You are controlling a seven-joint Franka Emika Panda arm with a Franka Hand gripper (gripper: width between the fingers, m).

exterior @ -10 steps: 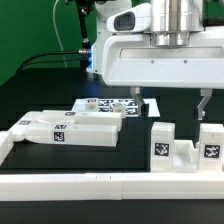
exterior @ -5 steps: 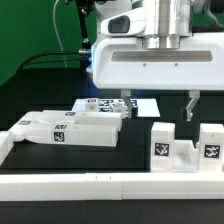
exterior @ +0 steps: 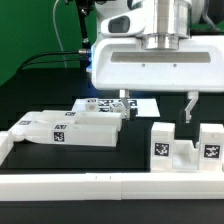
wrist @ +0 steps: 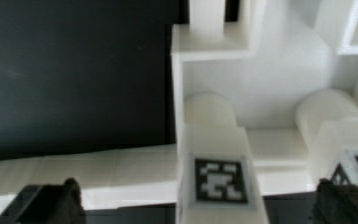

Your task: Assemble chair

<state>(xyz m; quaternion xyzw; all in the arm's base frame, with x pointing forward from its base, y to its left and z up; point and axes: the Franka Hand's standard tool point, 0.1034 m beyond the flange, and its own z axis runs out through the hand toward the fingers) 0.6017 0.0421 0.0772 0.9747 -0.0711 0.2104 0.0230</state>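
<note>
The tool (exterior: 157, 107) hangs above the tabletop (exterior: 40, 85) with its jaws set wide. Nothing is held between the fingers (exterior: 190, 106).

Chair parts lie in two groups:
- Post part (exterior: 185, 163): white, with two upright blocks, each bearing a square tag. It sits toward the exterior view's right, just behind the rail (exterior: 100, 183).
- Flat parts (exterior: 70, 128): white tagged slabs lying close together toward the exterior view's left, well apart from the post part.

The marker board (exterior: 108, 103) lies flat behind the flat parts. One finger hangs in front of it in the exterior view.

In the wrist view, the tool (wrist: 194, 205) shows two dark fingertips (wrist: 43, 202) spread on either side of a tagged block of the post part (wrist: 247, 80). A second tagged block sits beside it at the frame edge. The fingertips do not touch the part. Dark tabletop (wrist: 69, 80) borders the part on one side.
</note>
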